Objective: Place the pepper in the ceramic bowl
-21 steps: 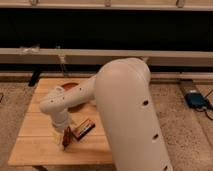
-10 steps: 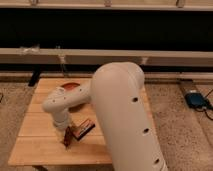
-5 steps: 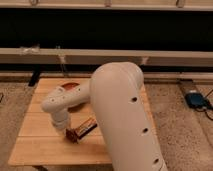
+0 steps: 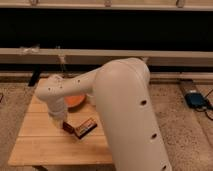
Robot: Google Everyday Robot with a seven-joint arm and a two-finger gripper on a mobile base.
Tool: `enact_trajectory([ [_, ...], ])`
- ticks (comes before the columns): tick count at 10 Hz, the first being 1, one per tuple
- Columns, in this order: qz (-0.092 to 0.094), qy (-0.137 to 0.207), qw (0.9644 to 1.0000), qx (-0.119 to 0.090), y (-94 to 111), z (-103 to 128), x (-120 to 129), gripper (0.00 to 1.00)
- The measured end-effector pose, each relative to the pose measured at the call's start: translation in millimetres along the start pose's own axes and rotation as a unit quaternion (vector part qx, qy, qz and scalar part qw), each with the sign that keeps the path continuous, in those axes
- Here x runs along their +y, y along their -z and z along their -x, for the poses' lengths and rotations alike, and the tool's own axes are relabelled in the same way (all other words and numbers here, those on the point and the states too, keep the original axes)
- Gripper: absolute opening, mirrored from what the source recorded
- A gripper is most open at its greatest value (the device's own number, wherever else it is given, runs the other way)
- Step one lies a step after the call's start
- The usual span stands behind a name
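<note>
Dark-red pepper point(image 4: 67, 127) lies low by the wooden surface point(image 4: 35, 145), at the end effector point(image 4: 63, 123); you cannot tell if it is grasped. Dark bar point(image 4: 86, 127) lies just beside. Ceramic bowl point(image 4: 76, 102) waits behind. Judged: transfer not yet done.

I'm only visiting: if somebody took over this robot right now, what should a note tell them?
Gripper: low over the table, right beside the pepper; whether it holds it cannot be told.
Bowl: on the table just behind the gripper, partly hidden by the arm.
A dark bar lies close by the pepper.
Done: gripper is at the pepper.
Left: the pepper is not in the bowl; carry it over and release it.
</note>
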Motion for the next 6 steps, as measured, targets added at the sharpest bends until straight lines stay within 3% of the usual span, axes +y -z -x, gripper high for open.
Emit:
enact_trajectory([
  [3, -0.015, 0.04, 0.9991, -0.008, 58, 16, -47, 0.0],
  [6, -0.024, 0.084, 0.9961, -0.013, 74, 48, -102, 0.0],
])
